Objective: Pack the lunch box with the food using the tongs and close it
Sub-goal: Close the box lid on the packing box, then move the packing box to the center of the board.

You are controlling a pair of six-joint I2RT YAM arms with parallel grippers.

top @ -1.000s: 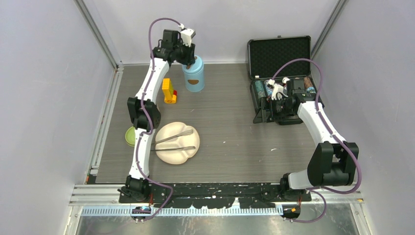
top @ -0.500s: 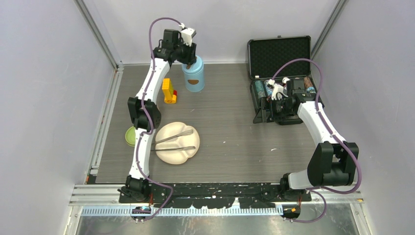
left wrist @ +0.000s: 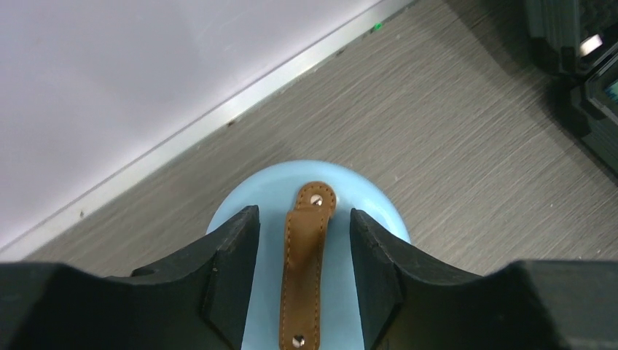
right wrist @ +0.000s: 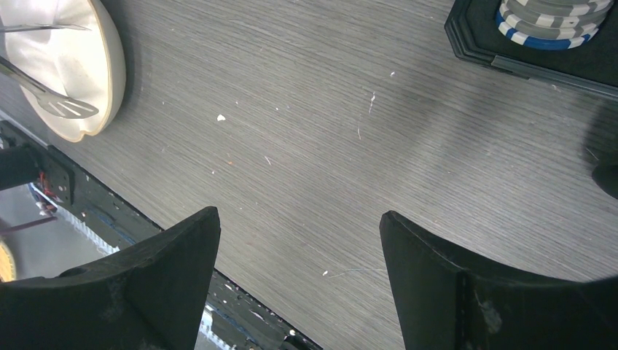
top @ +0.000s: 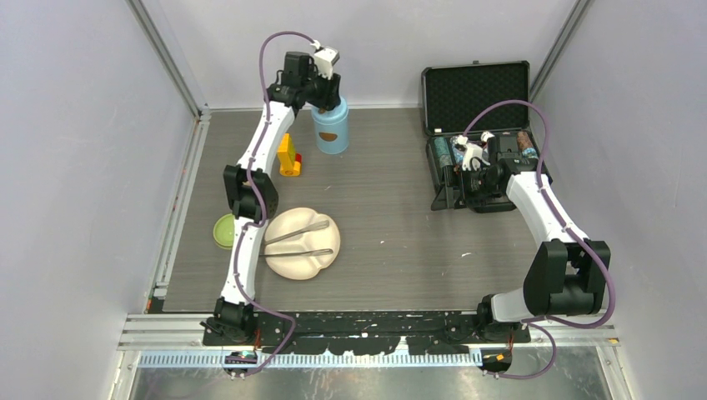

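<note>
We see the left arm (top: 260, 142) shift slightly to the right, so its wrist sits above the lunch box (top: 333, 133) and its white link now overlaps the yellow block (top: 291, 162). The left fingers (left wrist: 232, 248) spread a little wider, clear of the brown handle (left wrist: 306, 255) on both sides.

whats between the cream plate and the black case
Nothing but bare grey tabletop with tiny white specks lies between the plate and the case. The top view shows the whole stretch, the right wrist view part.
</note>
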